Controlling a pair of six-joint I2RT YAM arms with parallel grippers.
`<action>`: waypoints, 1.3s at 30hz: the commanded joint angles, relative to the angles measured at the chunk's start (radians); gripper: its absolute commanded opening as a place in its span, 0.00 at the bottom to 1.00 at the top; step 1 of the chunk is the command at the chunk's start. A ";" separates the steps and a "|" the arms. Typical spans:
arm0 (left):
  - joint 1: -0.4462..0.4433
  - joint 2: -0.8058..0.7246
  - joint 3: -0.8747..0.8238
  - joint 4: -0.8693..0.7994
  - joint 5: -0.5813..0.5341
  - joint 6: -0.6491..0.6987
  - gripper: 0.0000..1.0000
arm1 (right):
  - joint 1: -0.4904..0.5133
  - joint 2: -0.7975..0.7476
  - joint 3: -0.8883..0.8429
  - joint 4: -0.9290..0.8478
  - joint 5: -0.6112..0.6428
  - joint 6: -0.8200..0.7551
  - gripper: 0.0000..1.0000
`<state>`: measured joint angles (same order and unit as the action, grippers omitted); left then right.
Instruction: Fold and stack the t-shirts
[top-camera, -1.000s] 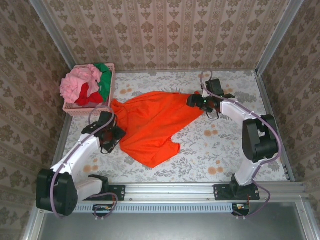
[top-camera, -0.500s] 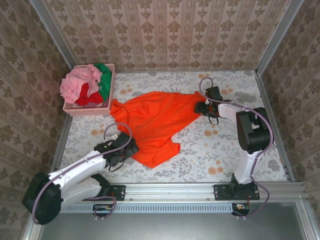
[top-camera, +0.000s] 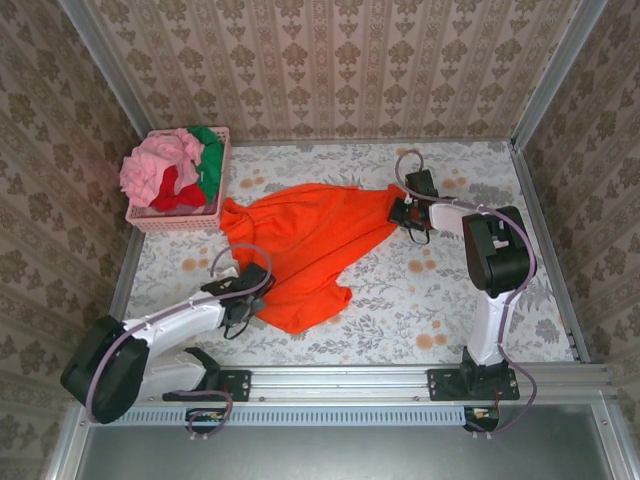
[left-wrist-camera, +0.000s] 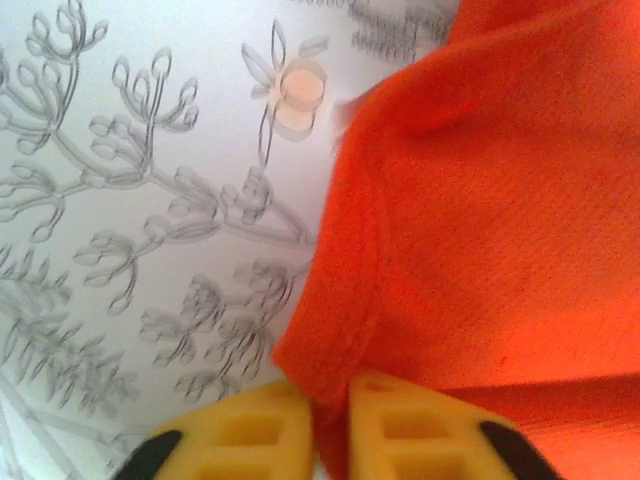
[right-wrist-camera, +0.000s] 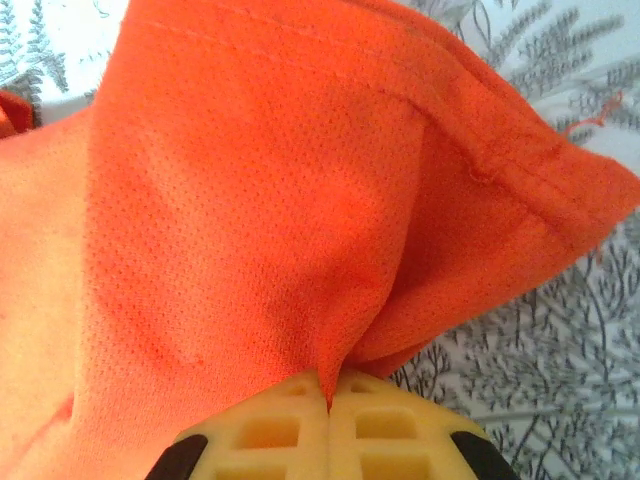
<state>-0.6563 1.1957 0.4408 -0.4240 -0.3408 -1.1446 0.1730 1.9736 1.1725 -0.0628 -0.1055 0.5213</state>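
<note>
An orange t-shirt (top-camera: 305, 245) lies spread and rumpled across the middle of the floral table. My left gripper (top-camera: 252, 290) is at its near-left hem, shut on the cloth; the left wrist view shows the orange hem (left-wrist-camera: 340, 330) pinched between the yellow fingers (left-wrist-camera: 250, 430). My right gripper (top-camera: 402, 210) is at the shirt's far-right corner, shut on a fold of the orange cloth (right-wrist-camera: 300, 230) that runs down between its yellow pads (right-wrist-camera: 270, 430). Pink, red and green t-shirts (top-camera: 170, 175) sit heaped in the basket at far left.
The pink lattice basket (top-camera: 178, 221) stands at the table's far-left corner, against the patterned wall. Bare floral tabletop (top-camera: 440, 290) stretches to the right and front of the orange shirt. Metal frame rails border the table's sides and near edge.
Both grippers were open and have closed on the orange shirt. The left arm slid from the shirt's left side toward its near hem; the right wrist shifted slightly at the far-right corner.
</note>
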 joint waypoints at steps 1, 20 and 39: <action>0.080 0.115 -0.036 0.399 0.138 0.105 0.00 | 0.003 -0.096 -0.093 0.033 0.026 0.046 0.00; 0.312 0.436 0.416 0.218 0.323 0.520 0.21 | 0.022 -0.905 -0.742 -0.095 0.141 0.158 0.05; 0.022 0.151 0.259 0.065 0.211 0.164 0.95 | 0.158 -0.412 -0.192 -0.082 0.164 -0.100 0.77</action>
<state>-0.6067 1.3792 0.7616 -0.3145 -0.1200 -0.8173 0.3264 1.4601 0.8989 -0.1791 0.1146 0.4480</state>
